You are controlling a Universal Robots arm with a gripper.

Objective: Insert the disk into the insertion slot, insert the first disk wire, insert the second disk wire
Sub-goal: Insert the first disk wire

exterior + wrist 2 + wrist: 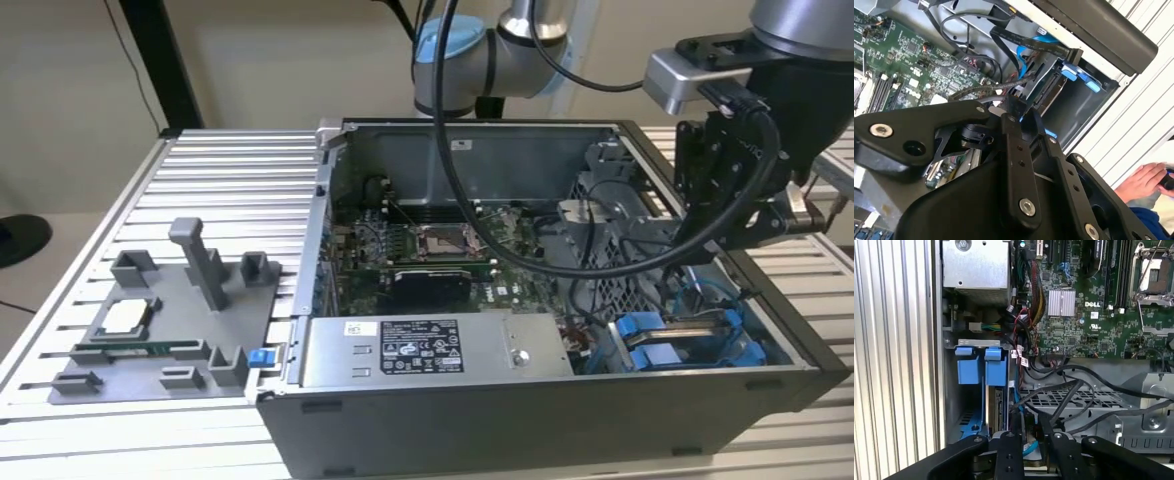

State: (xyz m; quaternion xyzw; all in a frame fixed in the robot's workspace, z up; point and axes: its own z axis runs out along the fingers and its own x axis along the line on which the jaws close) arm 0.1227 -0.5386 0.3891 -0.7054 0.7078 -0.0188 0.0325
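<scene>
The disk (999, 410) stands on edge in the insertion slot (970, 421) at the corner of the open computer case, with its blue carrier tabs (980, 365) at the slot's mouth. In the exterior view the disk (694, 330) sits between blue carriers at the case's near right. My gripper (1031, 440) hangs inside the case just beside the disk, above the perforated metal cage. A thin blue wire (1026, 442) runs right at its tip. Black wires (1069, 390) loop over the cage close by. In the second wrist view the gripper (1014, 107) points toward the slot (1079, 75).
A green motherboard (427, 250) fills the case's middle. A grey metal box with a white sticker (414, 350) lies along the near wall. A grey fixture plate (160, 330) sits on the slatted table at the exterior view's left. A person's hand (1146, 180) rests outside the case.
</scene>
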